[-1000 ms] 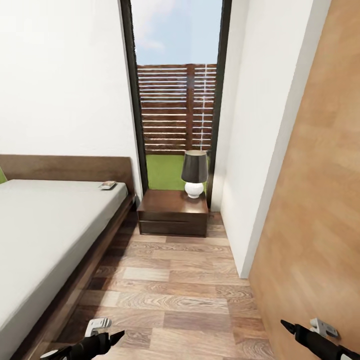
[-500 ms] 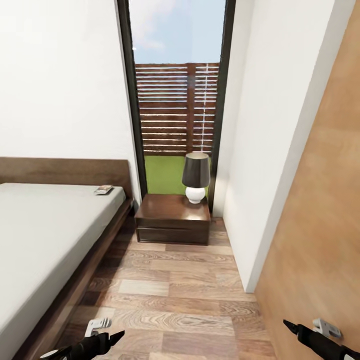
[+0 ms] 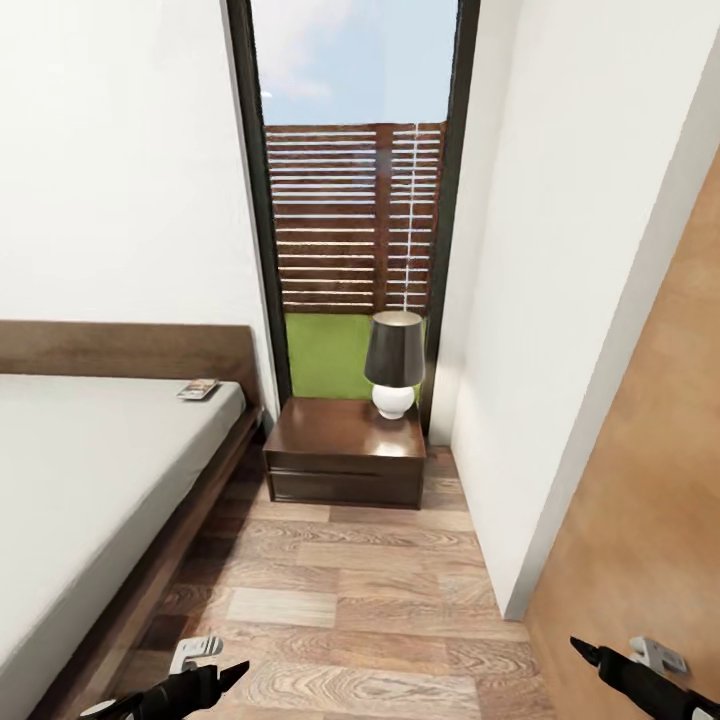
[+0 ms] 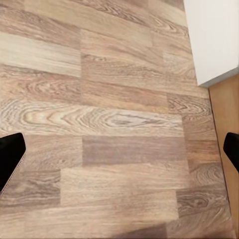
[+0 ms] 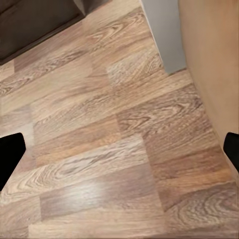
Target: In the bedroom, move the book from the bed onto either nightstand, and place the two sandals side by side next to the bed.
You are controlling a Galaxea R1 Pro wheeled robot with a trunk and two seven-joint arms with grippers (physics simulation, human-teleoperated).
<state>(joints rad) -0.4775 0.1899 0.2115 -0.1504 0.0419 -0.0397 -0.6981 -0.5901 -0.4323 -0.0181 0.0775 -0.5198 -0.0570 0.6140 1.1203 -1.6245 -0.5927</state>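
Note:
The book (image 3: pixel 198 389) lies flat on the bed (image 3: pixel 90 470), at the mattress corner by the headboard. Just right of the bed, under the window, stands a dark brown nightstand (image 3: pixel 345 450) with two drawers. In the head view my left gripper (image 3: pixel 225 677) and right gripper (image 3: pixel 590 655) hang low over the plank floor, far from the book. Each wrist view shows bare floor between widely spread black fingertips (image 4: pixel 10 154) (image 5: pixel 10 154), so both are open and hold nothing. The sandals are out of view.
A lamp (image 3: pixel 394 360) with a dark shade and white base occupies the nightstand's back right. A white wall corner (image 3: pixel 520 590) and a wood-grain panel (image 3: pixel 650 480) close the aisle on the right. The bed frame edge (image 3: pixel 150 590) borders it on the left.
The whole head view has shifted: the camera has moved forward along the aisle, so nightstand and lamp look nearer and the bed sits further left. The arms keep their pose.

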